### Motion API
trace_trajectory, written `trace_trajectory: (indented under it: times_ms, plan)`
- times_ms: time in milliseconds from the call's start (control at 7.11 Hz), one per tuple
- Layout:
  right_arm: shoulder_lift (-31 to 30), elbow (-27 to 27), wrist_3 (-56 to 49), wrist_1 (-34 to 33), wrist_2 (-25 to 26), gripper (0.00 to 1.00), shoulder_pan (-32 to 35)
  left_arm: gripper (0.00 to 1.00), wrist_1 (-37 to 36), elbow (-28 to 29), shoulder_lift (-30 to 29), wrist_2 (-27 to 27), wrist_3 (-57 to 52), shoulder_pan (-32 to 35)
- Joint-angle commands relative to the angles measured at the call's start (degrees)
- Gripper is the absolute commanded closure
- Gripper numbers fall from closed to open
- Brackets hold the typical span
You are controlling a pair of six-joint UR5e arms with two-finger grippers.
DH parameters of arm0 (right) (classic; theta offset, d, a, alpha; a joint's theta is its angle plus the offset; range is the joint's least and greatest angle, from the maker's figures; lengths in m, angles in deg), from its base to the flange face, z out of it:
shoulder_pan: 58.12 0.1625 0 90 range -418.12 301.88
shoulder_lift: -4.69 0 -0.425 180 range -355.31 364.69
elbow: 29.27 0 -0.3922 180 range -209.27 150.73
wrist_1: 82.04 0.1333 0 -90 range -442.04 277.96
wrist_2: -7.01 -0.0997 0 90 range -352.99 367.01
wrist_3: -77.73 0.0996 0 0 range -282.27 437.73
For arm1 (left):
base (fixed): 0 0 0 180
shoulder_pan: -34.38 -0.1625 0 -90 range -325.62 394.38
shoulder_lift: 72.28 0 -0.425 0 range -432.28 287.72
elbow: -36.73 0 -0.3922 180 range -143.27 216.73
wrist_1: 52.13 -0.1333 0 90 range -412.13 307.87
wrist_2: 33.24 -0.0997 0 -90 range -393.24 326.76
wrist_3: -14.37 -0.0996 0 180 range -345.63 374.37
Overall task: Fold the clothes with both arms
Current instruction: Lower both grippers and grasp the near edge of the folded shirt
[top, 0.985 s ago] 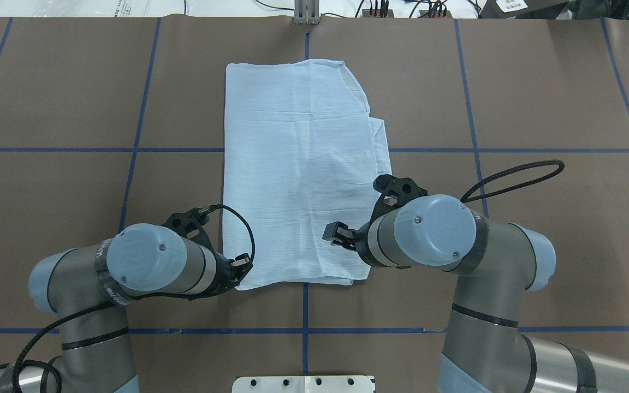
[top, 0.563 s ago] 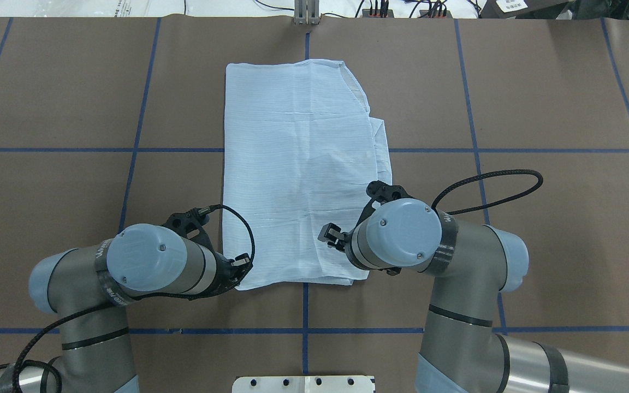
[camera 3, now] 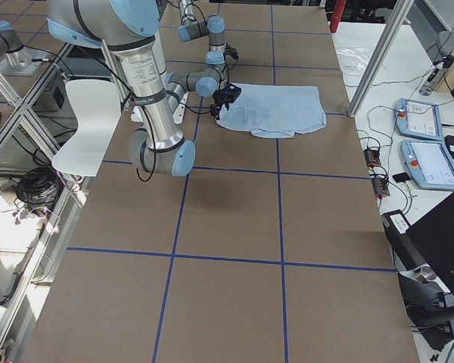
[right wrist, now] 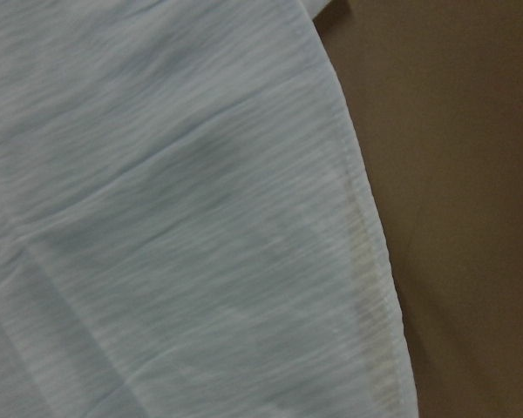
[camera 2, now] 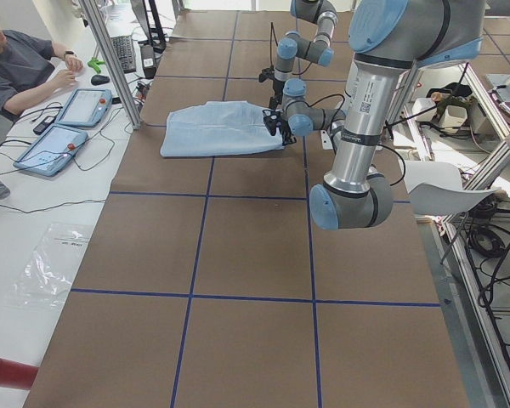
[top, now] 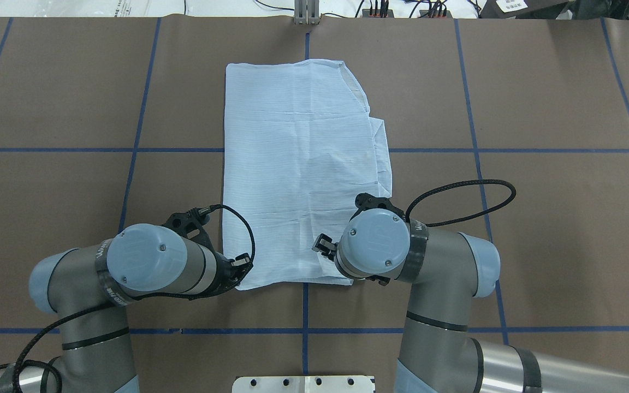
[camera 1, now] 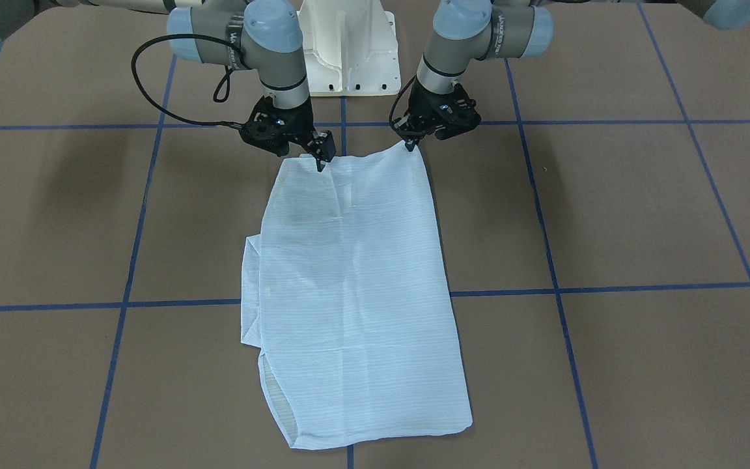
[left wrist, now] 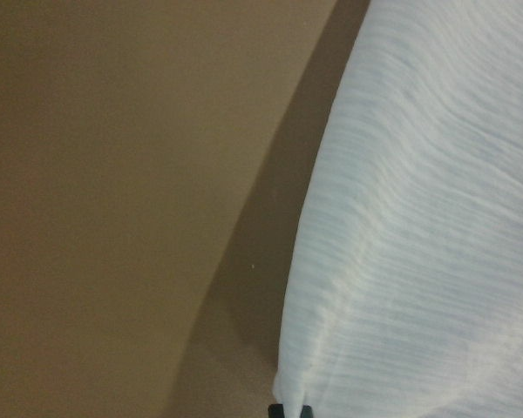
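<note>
Two near corners to lift, I judge: left claw [camera 1: 409, 144] is clamped on the shirt [camera 1: 349, 280]; right claw [camera 1: 320, 161], apart, must pinch the hem next.

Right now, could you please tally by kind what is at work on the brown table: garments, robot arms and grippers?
shirt: 1
robot arms, the left arm and the right arm: 2
grippers, the left gripper and the right gripper: 2
Total: 5
</note>
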Motion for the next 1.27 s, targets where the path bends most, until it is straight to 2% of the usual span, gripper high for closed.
trace_trajectory:
  times_ms: [0, 1126]
  plan:
    - [2.1, 3.21, 0.13, -0.09, 0.03, 0.0, -0.94, 1.0, 0.02, 0.0, 0.07, -0.03, 0.0, 0.0]
    - [2.02, 3.66, 0.13, -1.5, 0.12, 0.0, -2.43, 1.0, -0.06, 0.26, 0.07, -0.21, 0.09, -0.09]
